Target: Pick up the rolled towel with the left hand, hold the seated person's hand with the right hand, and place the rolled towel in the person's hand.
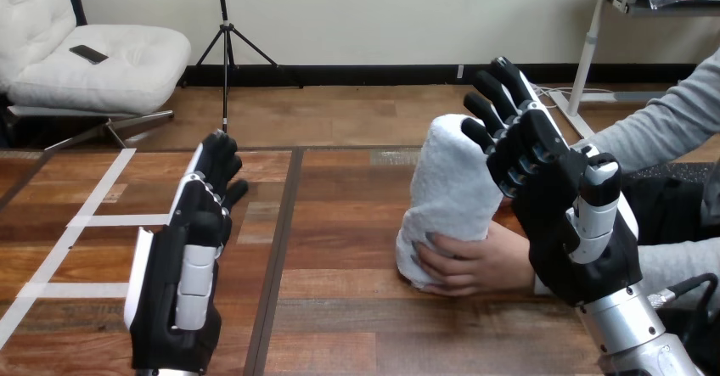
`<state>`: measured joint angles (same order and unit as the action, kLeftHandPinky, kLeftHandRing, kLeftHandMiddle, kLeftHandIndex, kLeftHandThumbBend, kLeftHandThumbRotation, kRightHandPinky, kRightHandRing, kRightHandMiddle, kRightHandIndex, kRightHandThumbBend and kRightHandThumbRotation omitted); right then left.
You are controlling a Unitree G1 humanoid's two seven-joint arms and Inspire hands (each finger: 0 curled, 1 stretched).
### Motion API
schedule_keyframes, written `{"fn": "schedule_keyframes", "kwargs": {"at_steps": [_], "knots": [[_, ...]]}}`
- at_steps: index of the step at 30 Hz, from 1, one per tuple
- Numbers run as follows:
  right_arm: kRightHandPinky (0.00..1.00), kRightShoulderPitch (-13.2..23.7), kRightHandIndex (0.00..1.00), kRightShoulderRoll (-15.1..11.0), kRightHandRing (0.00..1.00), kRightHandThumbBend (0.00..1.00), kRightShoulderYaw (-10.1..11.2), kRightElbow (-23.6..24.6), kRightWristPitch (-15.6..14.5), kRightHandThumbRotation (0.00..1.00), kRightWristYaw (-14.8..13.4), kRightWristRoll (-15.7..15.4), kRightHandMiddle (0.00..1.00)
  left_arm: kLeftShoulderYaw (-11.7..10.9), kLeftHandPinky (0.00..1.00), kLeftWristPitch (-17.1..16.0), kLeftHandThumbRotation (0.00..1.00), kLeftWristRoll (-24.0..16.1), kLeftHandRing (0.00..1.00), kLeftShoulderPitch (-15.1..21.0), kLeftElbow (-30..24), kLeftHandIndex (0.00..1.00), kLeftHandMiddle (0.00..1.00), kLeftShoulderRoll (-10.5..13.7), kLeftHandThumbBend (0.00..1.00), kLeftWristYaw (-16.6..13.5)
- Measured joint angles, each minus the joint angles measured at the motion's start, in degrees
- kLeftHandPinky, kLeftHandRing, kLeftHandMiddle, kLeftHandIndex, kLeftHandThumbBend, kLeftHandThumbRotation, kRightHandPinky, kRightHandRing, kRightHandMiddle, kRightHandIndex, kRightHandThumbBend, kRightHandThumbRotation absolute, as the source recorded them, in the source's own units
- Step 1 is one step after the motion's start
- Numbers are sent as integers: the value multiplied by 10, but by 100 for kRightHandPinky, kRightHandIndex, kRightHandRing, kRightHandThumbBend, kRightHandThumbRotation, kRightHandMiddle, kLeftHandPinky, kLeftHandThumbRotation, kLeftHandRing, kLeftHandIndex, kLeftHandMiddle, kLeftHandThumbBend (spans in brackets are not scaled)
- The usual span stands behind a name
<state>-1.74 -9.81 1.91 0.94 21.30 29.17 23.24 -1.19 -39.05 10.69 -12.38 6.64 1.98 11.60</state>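
Observation:
The rolled white towel (450,181) stands upright right of the table's middle, its lower end gripped by the person's hand (475,261). My right hand (560,215) is raised just right of the towel, open, with its fingers pointing up beside the towel's top. Its palm sits over the person's wrist, and I cannot tell whether it touches. My left hand (182,283) hovers over the left part of the table, open with relaxed fingers, far from the towel and holding nothing.
White tape lines (93,220) mark the wooden table (357,325) at the left. The person's other arm in a grey sleeve (671,126) reaches in from the upper right, behind my right hand.

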Motion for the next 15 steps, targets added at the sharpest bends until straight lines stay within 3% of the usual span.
{"fn": "schedule_keyframes", "kwargs": {"at_steps": [15], "knots": [[100, -9, 100, 21, 100, 100, -1, 8, 0, 100, 13, 9, 99, -16, 93, -42, 100, 8, 95, 19, 38, 93, 94, -2, 80, 11]]}}
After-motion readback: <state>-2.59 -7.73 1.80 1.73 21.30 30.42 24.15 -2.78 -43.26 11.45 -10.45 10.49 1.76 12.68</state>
